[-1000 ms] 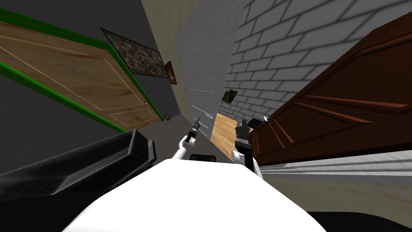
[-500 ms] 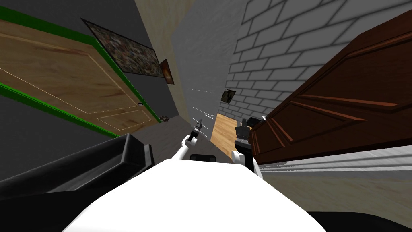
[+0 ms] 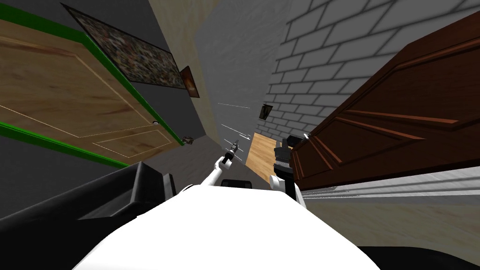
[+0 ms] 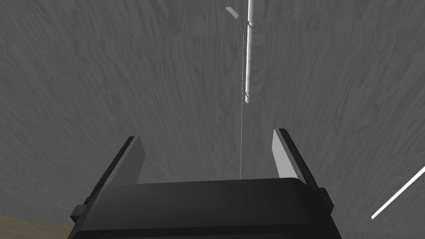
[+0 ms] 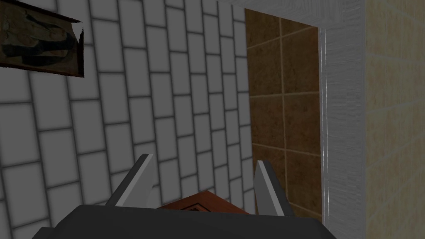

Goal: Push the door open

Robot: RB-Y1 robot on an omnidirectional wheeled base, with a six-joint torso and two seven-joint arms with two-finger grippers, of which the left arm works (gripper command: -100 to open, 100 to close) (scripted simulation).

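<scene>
A grey wood-grain door stands ahead at the end of the corridor, with a white bar handle on it. Beside it on the right a gap shows brown tiles beyond the door's grey edge. My left arm reaches forward, its gripper open and close to the grey door face, below the handle, with nothing between the fingers. My right gripper is open and empty beside the corner of a dark brown door, pointing at the brick wall and the gap.
A wooden door in a green frame lines the left wall, with two pictures past it. A black piece of furniture sits close at my lower left. The dark brown door panel stands close on the right.
The whole head view has shifted, with the left wall's door and furniture sliding left, so I have moved forward. My left arm has stretched further toward the grey door. The right arm holds its place.
</scene>
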